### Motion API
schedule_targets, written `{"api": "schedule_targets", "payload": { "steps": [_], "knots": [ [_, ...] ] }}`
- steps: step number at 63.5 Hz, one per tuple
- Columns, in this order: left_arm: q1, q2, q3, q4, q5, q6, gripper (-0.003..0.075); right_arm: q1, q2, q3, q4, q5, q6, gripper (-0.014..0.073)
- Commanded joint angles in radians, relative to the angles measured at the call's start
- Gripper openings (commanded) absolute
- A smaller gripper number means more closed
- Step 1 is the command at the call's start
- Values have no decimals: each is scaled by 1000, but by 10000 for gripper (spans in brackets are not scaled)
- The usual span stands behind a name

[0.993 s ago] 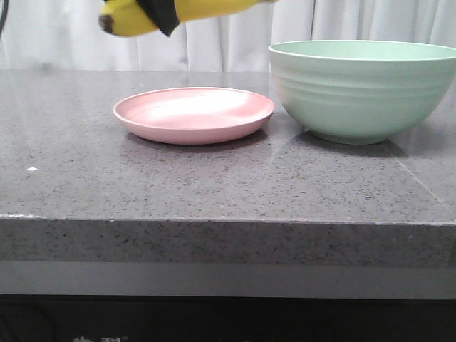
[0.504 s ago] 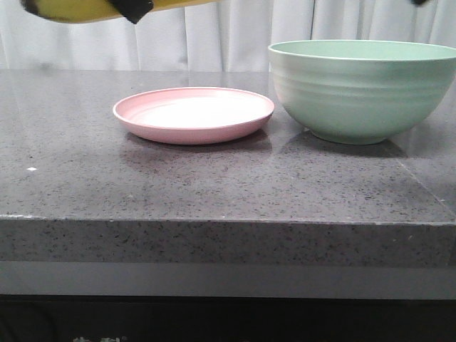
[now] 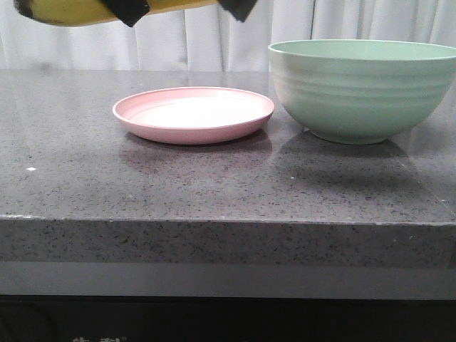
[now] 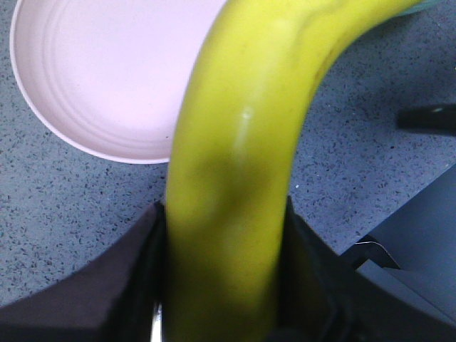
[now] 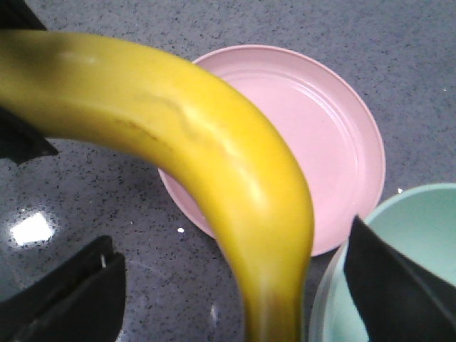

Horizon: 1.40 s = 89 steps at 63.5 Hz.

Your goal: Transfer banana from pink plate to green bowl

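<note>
Left claw [image 4: 228, 313] clamped on the banana [image 4: 235, 178], held high over the tabletop [image 3: 214, 185], at about 11 o'clock from the pink plate [image 3: 194, 114]. Right claw [image 5: 235, 285] open wide, fingers either side of the fruit, apparently not touching. I judge the lift done; plate bare. Remaining: handover or carry toward 3 o'clock, release into green bowl [image 3: 363, 89].

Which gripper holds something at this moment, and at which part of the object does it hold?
The left gripper is shut on the curved yellow banana, its fingers on opposite sides of the body. The right gripper is open around the banana.
</note>
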Motion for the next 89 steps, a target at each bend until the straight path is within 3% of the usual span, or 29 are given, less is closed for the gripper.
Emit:
{"api": "schedule_targets", "payload": {
  "steps": [1,20,50,65,70,76,89],
  "knots": [
    [-8,-39,-30,-13,-56,-1,-9,2,11,-104,-11,1,-45,632],
    [-8,-39,-30,-13,-56,-1,-9,2,97,-260,-12,162,-108,609],
    [-8,-39,-30,-13,-58,-1,-9,2,131,-291,-24,207,-110,166],
    [-8,-39,-30,-13,-74,-1,11,2,131,-291,-24,211,-110,35],
    [-8,-39,-30,-13,-87,-1,64,2,131,-291,-24,211,-110,17],
    [-8,-39,-30,-13,-104,-1,181,2,131,-291,-25,211,-110,12],
    [-8,-39,-30,11,-135,-1,543,2,131,-291,-56,217,-110,12]
  ]
}}
